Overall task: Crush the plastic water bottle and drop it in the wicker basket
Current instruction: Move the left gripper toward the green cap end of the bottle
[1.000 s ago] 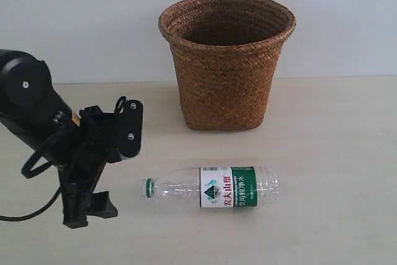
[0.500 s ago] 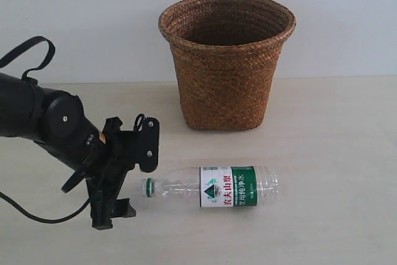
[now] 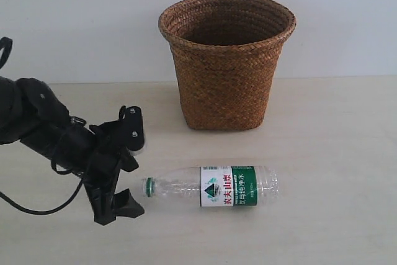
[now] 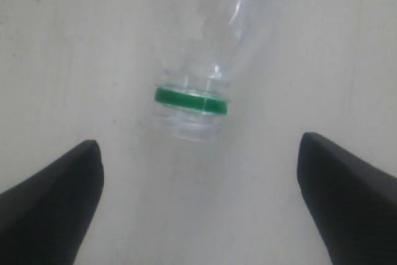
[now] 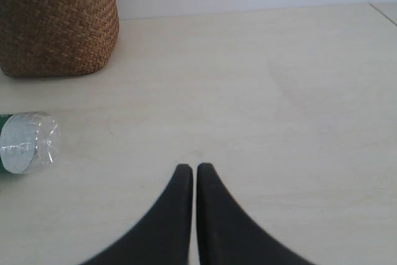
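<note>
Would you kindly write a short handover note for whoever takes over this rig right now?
Left gripper: open, fingers spread wide, facing the neck end of the plastic water bottle, not touching it.
Right gripper: shut, empty, over the table.
The bottle lies on its side, uncrushed, in front of the upright wicker basket.
Done: nothing yet. Left: grasp, crush, drop into the basket.

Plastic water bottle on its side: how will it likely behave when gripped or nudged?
The plastic water bottle looks empty, so probably light and easily crushed. Lying on its round side, it may roll if nudged. Smooth wall: possibly slippery.
</note>
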You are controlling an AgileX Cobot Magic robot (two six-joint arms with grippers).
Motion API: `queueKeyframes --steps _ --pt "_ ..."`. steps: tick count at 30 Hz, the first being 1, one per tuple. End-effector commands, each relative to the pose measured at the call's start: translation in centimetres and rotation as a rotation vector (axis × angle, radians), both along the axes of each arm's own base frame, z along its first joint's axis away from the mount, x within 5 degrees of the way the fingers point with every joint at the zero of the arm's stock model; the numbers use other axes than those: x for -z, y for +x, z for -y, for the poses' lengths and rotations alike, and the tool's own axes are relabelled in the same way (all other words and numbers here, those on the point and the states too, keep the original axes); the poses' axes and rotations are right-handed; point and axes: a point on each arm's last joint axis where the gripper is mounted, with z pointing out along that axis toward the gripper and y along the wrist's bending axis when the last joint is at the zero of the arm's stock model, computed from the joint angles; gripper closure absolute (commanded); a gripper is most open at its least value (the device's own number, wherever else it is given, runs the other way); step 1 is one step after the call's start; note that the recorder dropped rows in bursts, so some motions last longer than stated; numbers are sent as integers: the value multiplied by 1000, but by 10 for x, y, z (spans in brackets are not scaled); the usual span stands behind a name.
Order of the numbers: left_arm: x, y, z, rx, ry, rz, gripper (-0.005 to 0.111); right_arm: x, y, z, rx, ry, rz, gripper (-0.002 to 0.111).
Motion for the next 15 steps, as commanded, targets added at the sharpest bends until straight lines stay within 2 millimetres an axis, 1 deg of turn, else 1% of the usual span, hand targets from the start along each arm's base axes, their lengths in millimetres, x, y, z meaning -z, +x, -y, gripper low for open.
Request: queueKeyframes --steps 1,5,13,15 --pt "-4 1 -8 11 -176 -6 29 -1 0 0 1 -2 12 108" --pt "0 -1 -9 41 -215 32 29 -1 0 0 1 -2 12 108" --pt "-1 1 -8 -8 -250 26 29 -1 0 0 1 -2 12 108" --pt "1 0 -6 -11 -253 17 29 -1 0 0 1 -2 12 108"
